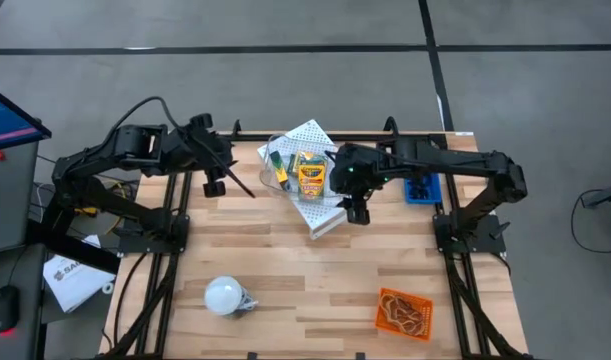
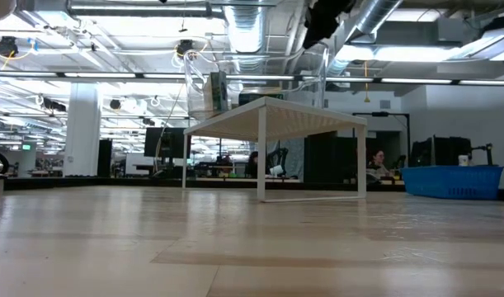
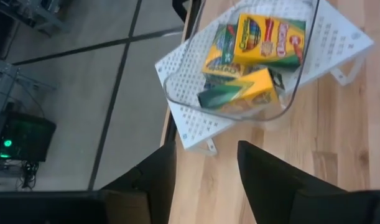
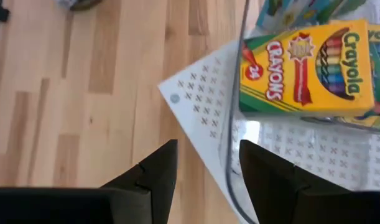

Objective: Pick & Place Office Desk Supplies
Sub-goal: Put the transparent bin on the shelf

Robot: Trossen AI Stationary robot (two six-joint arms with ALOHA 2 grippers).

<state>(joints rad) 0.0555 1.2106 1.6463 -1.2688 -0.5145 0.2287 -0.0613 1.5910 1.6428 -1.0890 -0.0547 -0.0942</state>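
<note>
Yellow-and-green crayon boxes (image 1: 310,172) sit on a white perforated stand (image 1: 320,212).

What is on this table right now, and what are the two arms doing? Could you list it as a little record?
Crayon boxes: in a clear container on the white perforated stand
Orange tray: front right, holding tan rubber bands
Blue bin: right edge, behind the right arm
White bulb: front left, alone
Left tool: open, empty, left of the stand
Right tool: open, empty, at the stand's right edge
</note>
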